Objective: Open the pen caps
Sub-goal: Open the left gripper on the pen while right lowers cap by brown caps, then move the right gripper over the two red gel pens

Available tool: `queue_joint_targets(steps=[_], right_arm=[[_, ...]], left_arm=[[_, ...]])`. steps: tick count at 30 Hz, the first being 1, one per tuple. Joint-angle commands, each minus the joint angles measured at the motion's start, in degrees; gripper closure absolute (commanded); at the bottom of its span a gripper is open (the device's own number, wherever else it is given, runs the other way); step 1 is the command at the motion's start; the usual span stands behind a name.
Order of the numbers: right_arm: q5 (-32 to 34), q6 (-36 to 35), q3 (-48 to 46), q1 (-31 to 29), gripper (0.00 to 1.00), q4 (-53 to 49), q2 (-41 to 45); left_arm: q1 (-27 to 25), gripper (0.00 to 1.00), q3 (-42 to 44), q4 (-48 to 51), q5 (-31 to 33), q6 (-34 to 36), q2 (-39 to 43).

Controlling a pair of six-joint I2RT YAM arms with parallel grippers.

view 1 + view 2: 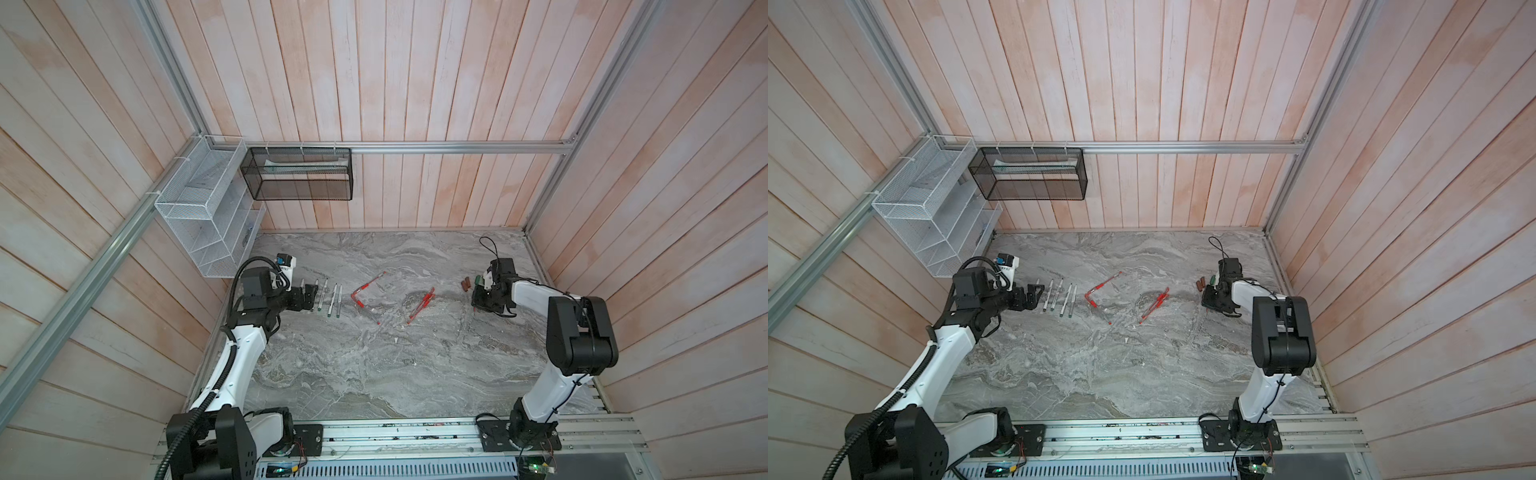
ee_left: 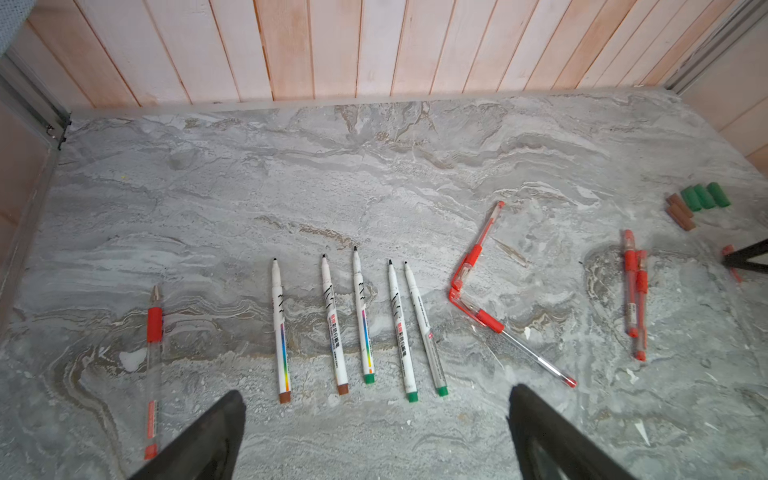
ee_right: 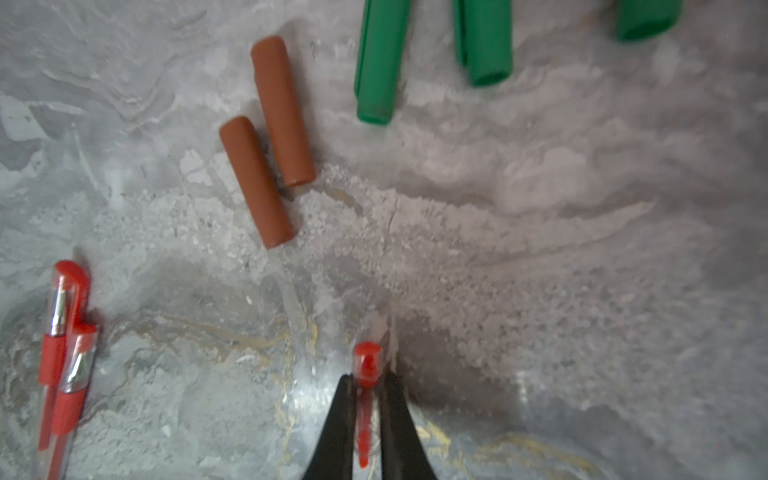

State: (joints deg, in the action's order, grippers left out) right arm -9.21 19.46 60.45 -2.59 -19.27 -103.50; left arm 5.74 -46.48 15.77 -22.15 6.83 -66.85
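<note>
Right wrist view: my right fingers [image 3: 338,415] pinch a red cap [image 3: 367,363] near the worktop's [image 3: 561,249] right edge, with brown caps [image 3: 270,141] and green caps [image 3: 484,41] just beside. My left fingers [image 2: 208,436] are spread, facing uncapped markers [image 2: 361,316].

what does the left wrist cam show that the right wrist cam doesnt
Only the left wrist view: five uncapped white markers in a row, a lone uncapped red pen, two capped red pens meeting in a V, and the open left gripper.
Only the right wrist view: a clear look at the right gripper shut on a red cap.
Both: two brown caps, three green caps and a pair of capped red pens.
</note>
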Motion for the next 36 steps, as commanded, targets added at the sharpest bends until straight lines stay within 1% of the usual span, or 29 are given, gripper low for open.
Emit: queue_joint_targets(steps=[1, 4, 6, 9, 11, 13, 16, 19, 22, 25, 29, 32, 36], right_arm=[[2.30, -0.66, 1.18, -0.81, 0.94, -2.76, -2.47], [2.40, -0.44, 0.96, -1.19, 0.88, -2.07, -3.36], [2.62, -0.31, 2.01, -1.59, 0.83, -3.50, -3.94], [3.48, -0.22, 1.96, -2.04, 0.76, -3.20, -2.65], [3.59, -0.14, 2.56, -2.04, 0.73, -3.50, -2.15], [3.60, 0.11, 3.98, -2.23, 0.71, -5.43, -1.48], [5.12, 0.53, 4.16, -3.70, 0.69, -6.83, 2.29], [6.13, 1.55, 4.10, -5.24, 0.67, -8.23, 5.65], [7.16, 3.60, 4.30, -8.42, 0.67, -9.91, 8.58], [7.61, 6.53, 2.70, -12.44, 0.66, -7.60, 10.40], [7.22, 11.47, 3.16, -16.56, 0.66, -5.81, 8.10], [8.74, 13.49, 3.57, -19.74, 0.61, -2.72, 6.04], [8.89, 15.13, 7.09, -20.92, 0.60, -2.32, 1.24]], left_arm=[[-0.27, 0.00, -0.10, -1.20, -1.48, -0.61, -0.59], [-0.54, 0.00, 0.16, -1.80, -2.60, -1.01, -0.53], [-0.54, 0.00, -0.42, -1.03, -2.84, -1.16, -0.74], [-0.55, 0.00, -0.61, -0.96, -1.89, -1.20, -0.66], [-0.55, 0.00, -0.06, -1.60, -2.43, -1.11, -0.31], [-0.47, 0.00, -0.40, -0.94, -2.56, -1.03, -0.56], [-0.38, 0.00, -0.87, -0.88, -2.17, -1.37, -0.66], [-0.38, 0.00, -0.10, -1.44, -3.33, -1.47, -0.12], [-0.20, 0.00, -0.98, -0.37, -2.50, -1.46, -0.55], [-0.33, 0.00, -0.14, -1.84, -3.40, -1.71, -0.17], [-0.40, 0.00, -1.22, -0.26, -3.52, -2.08, -0.30], [-0.46, 0.00, -0.53, -1.45, -3.58, -2.32, 0.42], [-0.46, 0.00, -1.01, 0.12, -3.24, -1.91, 0.69]])
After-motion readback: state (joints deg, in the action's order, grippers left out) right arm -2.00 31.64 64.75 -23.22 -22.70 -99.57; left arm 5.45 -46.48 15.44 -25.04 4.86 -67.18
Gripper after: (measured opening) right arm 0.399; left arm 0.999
